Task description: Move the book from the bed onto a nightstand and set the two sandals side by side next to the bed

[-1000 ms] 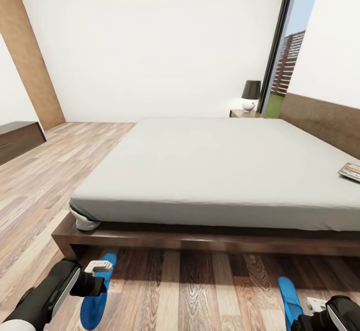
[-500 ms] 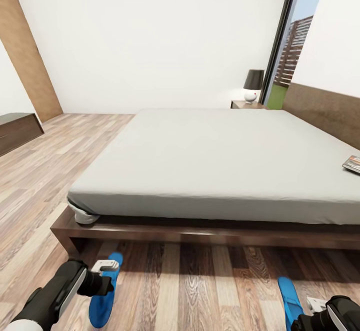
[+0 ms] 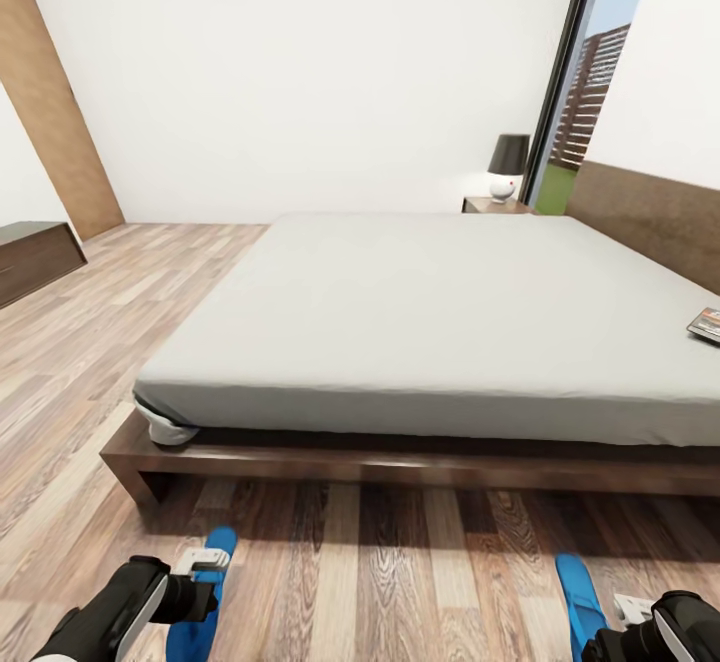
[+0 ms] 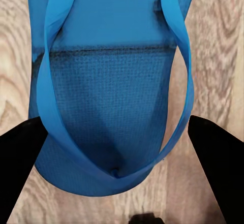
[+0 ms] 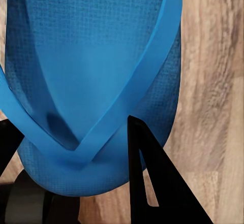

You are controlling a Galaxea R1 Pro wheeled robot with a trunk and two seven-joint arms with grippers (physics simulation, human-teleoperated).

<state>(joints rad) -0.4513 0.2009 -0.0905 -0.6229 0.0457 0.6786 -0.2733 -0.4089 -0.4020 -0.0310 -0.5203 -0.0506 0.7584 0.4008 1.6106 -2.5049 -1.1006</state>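
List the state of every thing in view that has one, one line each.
Book: lying flat on the mattress, not yet moved.
Left sandal: held in the left hand, straps up.
Right sandal: at the right hand, well apart from the other, not side by side.
Left hand: gripping, fingers either side of the sandal's toe end.
Right hand: at its sandal, one finger against the strap; open or shut unclear.
Lamp: upright on the nightstand.

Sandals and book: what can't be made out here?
- Left sandal: head view, heel hidden behind left claw, cut by the bottom edge.
- Right sandal: head view, cut by the bottom edge; grip contact unclear in the right wrist view.
- Book: head view, cropped at the right edge, lettering too small.
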